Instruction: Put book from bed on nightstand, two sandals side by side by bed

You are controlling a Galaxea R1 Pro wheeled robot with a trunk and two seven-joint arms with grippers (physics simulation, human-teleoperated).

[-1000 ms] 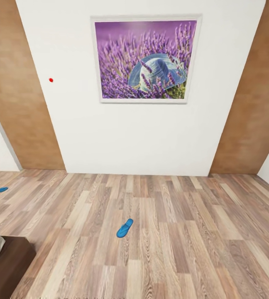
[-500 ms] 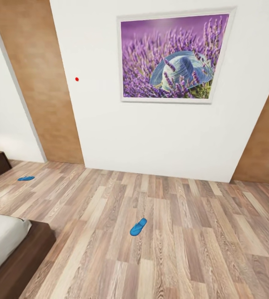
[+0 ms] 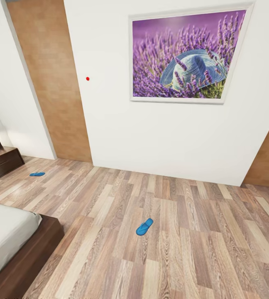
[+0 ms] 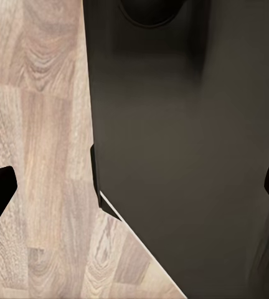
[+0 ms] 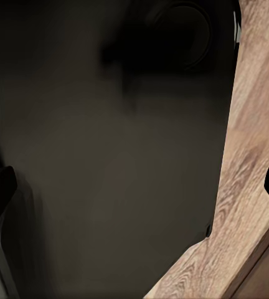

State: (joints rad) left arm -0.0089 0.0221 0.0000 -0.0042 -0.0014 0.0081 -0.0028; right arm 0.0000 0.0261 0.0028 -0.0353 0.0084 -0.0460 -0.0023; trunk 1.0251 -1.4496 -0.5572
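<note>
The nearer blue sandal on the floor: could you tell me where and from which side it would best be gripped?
The nearer sandal lies flat on the plank floor, apart from the bed, its long axis slanting. It is thin, so probably come from straight above and pinch across the narrow sole near its middle, jaws square to its length.

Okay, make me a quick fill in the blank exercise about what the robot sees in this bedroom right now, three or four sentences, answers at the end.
1. Both sandals, the near sandal and the far sandal, are coloured ____.
2. The two sandals lie far ____ on the wood floor, not side by side.
3. The picture on the white wall shows a hat among ____ flowers.
4. The far sandal lies nearest the dark ____, which carries a white object.

Missing words: blue; apart; purple; nightstand
</note>
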